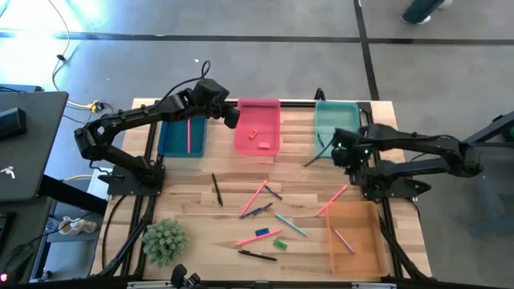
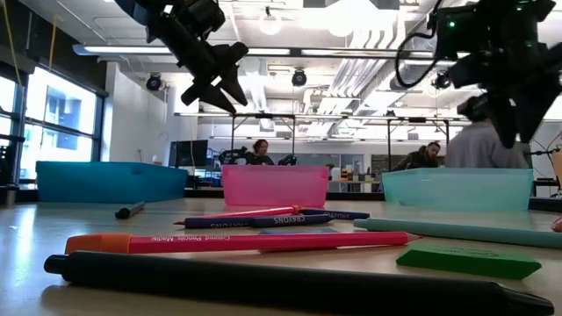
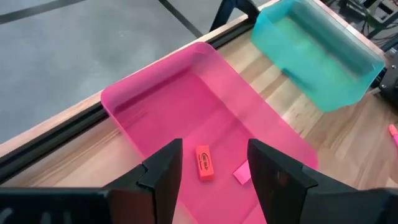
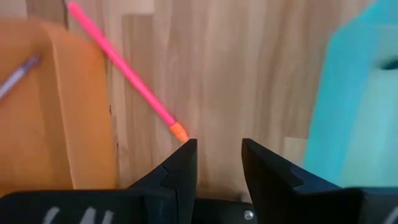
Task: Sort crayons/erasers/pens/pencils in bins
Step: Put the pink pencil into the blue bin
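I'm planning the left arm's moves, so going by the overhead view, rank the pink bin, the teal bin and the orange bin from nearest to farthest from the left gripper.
1. Pink bin: directly beside the left gripper.
2. Teal bin: farther right, same back row.
3. Orange bin: front right corner, farthest.

orange (image 3: 204,163) & pink eraser (image 3: 242,172) flat in pink bin (image 3: 155,99).

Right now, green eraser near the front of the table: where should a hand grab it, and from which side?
Take the green eraser across its short width, at mid-length, coming straight down from above. It lies flat on the table as a low, thin block, so only its two long edges give the fingers parallel faces. The blue eraser lies close beside it, so keep the fingers narrow.
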Controlling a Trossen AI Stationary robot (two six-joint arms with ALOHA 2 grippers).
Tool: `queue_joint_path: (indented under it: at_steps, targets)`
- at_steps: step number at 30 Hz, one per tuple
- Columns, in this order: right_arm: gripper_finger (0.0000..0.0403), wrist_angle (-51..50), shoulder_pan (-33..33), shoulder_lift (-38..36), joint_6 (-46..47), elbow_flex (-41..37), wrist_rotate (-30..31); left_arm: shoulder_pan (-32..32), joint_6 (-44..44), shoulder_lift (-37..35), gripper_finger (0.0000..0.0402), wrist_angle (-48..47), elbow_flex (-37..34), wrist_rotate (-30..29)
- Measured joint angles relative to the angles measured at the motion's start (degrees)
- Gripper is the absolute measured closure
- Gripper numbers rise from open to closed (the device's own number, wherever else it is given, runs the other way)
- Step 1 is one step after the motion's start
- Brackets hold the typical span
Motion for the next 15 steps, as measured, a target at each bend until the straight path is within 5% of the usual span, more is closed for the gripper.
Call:
queue_joint_path:
  at_steps: [15]
  targets:
    - [0.0284,2.88,15.57,1.36,-2.23,-4.28,3.20,0.00,0.28,0.06,0.0233,-0.08,0.00,0.02]
